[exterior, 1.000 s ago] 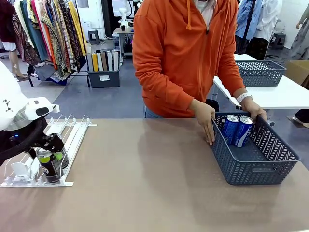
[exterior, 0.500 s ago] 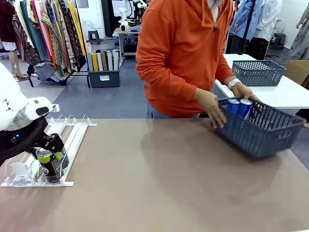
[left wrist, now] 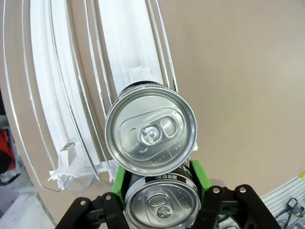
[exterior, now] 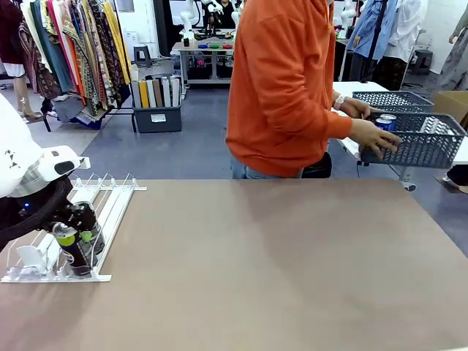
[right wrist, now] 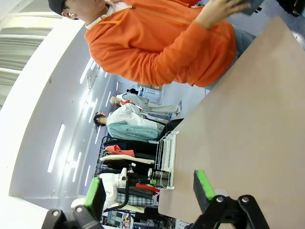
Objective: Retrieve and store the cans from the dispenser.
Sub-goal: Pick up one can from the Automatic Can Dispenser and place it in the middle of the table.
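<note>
Left pincer (exterior: 77,247) clenched on a can (left wrist: 162,206) in the dispenser (exterior: 117,207), another can (left wrist: 150,131) just beyond, right pincer (right wrist: 150,191) released

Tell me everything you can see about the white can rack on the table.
The rack is a flat white frame of thin shiny rails forming narrow lanes, lying at the table's left side, small stoppers at its near end. One can stands in a lane near that end, gripped by the robot's left hand, a second can right against it.
</note>
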Robot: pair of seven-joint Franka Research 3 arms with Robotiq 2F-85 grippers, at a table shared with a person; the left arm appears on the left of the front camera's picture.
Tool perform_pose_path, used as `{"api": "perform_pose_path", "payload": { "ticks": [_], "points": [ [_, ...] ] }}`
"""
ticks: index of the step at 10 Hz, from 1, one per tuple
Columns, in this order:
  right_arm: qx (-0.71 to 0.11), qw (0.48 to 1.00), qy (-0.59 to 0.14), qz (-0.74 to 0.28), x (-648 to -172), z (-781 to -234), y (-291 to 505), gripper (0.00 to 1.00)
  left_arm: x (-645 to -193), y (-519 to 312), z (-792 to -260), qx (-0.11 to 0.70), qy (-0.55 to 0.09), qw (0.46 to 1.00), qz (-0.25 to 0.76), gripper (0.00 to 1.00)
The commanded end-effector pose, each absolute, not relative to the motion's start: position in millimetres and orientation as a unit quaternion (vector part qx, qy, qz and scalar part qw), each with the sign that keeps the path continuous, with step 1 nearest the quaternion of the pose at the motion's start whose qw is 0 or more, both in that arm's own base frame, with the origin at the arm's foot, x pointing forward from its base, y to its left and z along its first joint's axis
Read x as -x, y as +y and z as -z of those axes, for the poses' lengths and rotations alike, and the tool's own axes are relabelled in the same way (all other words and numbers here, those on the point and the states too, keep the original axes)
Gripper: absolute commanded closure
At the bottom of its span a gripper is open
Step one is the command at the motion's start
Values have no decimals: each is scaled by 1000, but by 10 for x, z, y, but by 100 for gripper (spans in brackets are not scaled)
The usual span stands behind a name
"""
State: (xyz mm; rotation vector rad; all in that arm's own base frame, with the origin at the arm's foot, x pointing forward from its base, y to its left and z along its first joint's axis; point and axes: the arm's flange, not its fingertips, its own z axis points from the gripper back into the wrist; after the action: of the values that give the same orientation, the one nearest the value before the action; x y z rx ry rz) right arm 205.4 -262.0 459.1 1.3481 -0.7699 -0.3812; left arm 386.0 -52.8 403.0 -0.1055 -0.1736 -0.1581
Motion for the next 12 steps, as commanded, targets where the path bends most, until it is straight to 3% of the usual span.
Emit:
{"api": "perform_pose_path", "payload": {
  "ticks": [1, 5, 9, 12],
  "points": [
    [-605, 691, -360, 163, -2087, -4617, -2622, 0, -3750, -521, -3980, 54, -98, 990, 79, 100],
    [-605, 691, -360, 163, -2087, -4617, -2622, 0, -3525, -397, -4890, 54, -149, 984, 87, 100],
    [-605, 691, -360, 163, -2087, -4617, -2622, 0, -3109, -106, -5848, 143, -208, 966, 56, 100],
    [-605, 691, -360, 163, -2087, -4617, -2622, 0, -3084, 325, -6045, 262, -246, 933, 15, 100]
  ]
}}
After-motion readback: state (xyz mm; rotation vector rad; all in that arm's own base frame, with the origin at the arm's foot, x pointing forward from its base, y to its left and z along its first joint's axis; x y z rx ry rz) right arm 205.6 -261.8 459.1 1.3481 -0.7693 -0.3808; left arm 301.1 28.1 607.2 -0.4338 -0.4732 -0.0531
